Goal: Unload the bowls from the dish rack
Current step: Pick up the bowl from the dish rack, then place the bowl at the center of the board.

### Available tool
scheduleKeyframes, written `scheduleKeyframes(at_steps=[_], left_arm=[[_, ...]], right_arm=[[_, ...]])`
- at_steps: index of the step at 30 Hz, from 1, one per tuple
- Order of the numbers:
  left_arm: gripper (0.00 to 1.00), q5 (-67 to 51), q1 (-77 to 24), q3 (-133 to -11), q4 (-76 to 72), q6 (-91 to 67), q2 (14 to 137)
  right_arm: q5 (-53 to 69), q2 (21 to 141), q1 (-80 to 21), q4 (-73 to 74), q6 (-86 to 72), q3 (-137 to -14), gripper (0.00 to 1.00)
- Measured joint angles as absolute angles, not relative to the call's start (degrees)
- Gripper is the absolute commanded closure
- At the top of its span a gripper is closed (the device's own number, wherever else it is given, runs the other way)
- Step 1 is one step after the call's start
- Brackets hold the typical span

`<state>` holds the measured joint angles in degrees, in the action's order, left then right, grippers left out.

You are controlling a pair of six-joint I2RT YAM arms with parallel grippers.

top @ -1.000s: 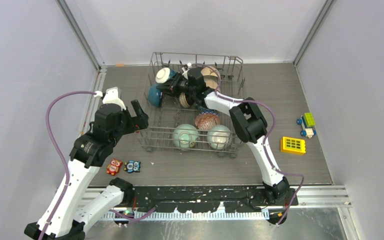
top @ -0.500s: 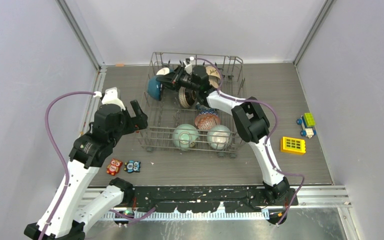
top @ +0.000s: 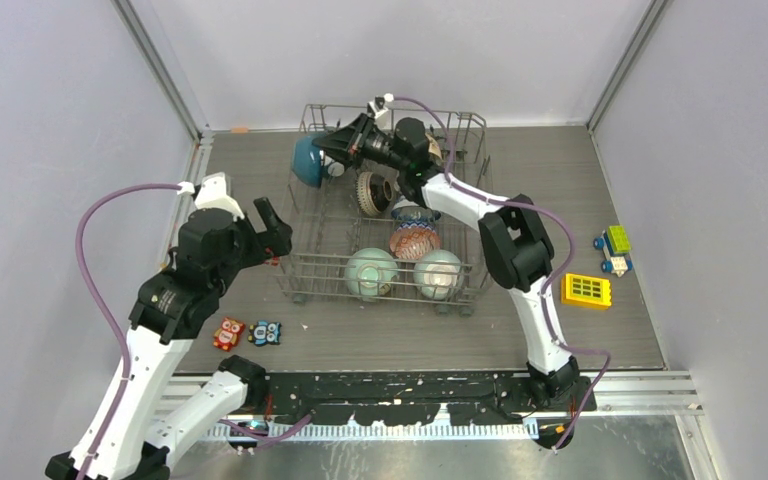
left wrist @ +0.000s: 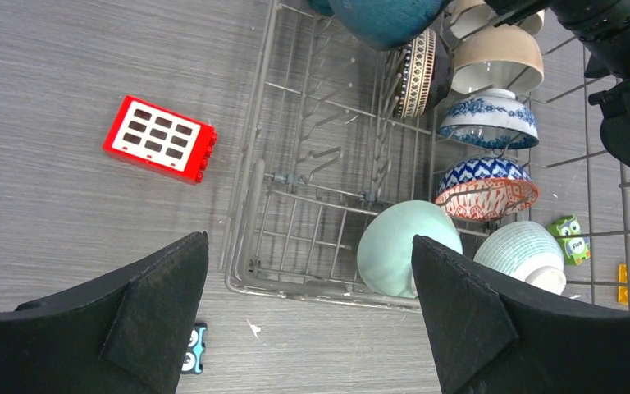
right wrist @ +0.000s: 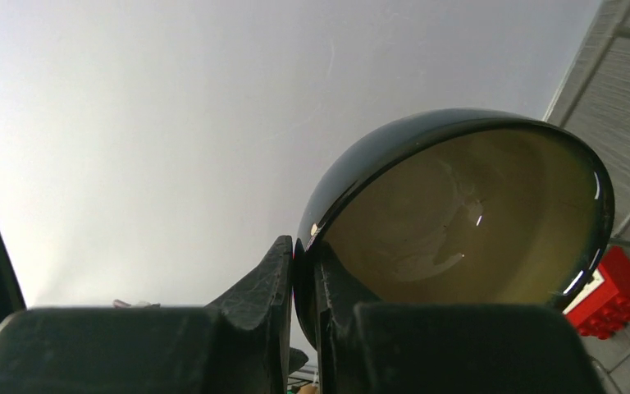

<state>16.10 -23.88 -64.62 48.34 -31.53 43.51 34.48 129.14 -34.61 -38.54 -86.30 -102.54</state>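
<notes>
The grey wire dish rack [top: 392,109] sits mid-table. My right gripper [top: 334,149] is shut on the rim of a teal bowl [top: 307,160], holding it above the rack's far left corner. The right wrist view shows its fingers [right wrist: 275,275] pinching the dark rim of that bowl [right wrist: 459,213], which has a cream inside. Several bowls remain in the rack: pale green [top: 371,272], teal-and-white [top: 438,273], red patterned [top: 414,241], blue-and-white [left wrist: 489,121], cream [left wrist: 496,61] and dark ribbed [left wrist: 417,74]. My left gripper [top: 270,226] hangs open and empty at the rack's [left wrist: 295,180] near left corner.
A red block [left wrist: 161,139] lies left of the rack. Two owl figures [top: 228,332] [top: 266,332] lie near the left arm. A yellow block [top: 586,289] and a toy car [top: 614,248] lie at the right. A green owl [left wrist: 568,238] sits to the right of the rack. Walls enclose the table.
My right gripper has lifted the teal bowl up and toward the rack's far left corner. The left arm has shifted slightly, still open.
</notes>
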Motion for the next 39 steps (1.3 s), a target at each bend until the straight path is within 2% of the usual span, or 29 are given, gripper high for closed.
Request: scheduleKeyframes(at_steps=[9, 19, 28, 33, 39], left_arm=[[0.05, 16.05, -23.88, -66.87, 48.53, -32.69, 43.31], [0.03, 15.42, -23.88, -69.54, 48.23, -34.57, 43.55], [0.0, 12.62, -23.88, -74.96, 48.07, -36.73, 47.37], [0.0, 7.31, -23.88, -78.56, 48.03, -37.06, 49.82], [0.0, -4.49, -23.88, -82.61, 48.38, -37.06, 53.87]], right_arm=[[36.95, 119.77, -34.26, -33.45, -81.36, -98.1, 0.99], [35.62, 97.67, -34.65, -9.56, -60.18, -92.82, 0.99], [23.57, 78.81, -42.72, 23.42, -32.34, -95.31, 0.99], [13.23, 74.74, -49.87, 40.84, -20.99, -99.92, 0.99], [-6.26, 72.69, -63.99, 54.78, -8.64, -102.76, 0.99]])
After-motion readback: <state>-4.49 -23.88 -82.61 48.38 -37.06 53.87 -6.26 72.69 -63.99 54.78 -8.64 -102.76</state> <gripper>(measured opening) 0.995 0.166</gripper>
